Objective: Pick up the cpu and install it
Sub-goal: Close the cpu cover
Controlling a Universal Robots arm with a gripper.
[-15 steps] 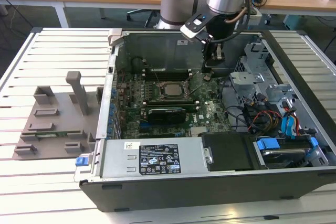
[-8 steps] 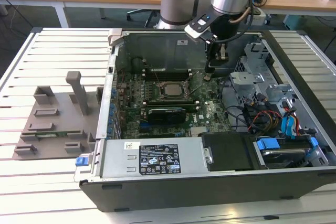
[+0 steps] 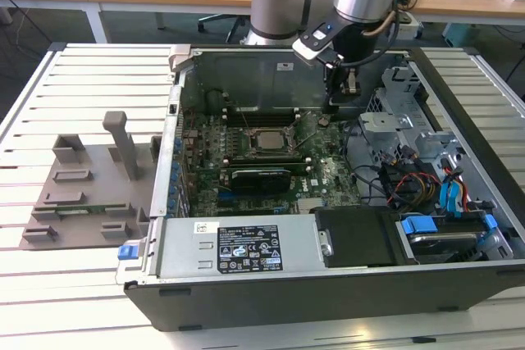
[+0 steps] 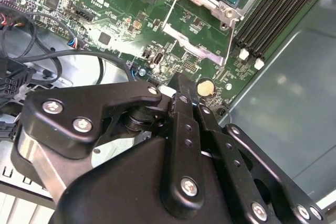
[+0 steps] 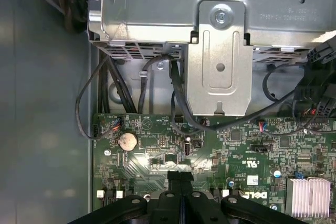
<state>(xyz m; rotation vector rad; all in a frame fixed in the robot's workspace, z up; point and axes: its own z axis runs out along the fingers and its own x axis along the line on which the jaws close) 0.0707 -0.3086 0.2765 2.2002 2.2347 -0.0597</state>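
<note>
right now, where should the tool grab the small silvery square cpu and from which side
Pinch two opposite thin edges, coming straight down from above. The small flat square silvery-topped cpu lies level and face up inside a metal socket frame on the green motherboard, so only its rim offers a hold, likely with little room beside it.

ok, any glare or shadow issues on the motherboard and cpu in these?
Exterior view: even room light; the motherboard sits dimmer inside the case, and the cpu reads pale. Second wrist view: glare patch on the motherboard near the cables; cpu top bright. First wrist view: hot spot on the motherboard beside the end effector; soft reflection on the grey case wall.
</note>
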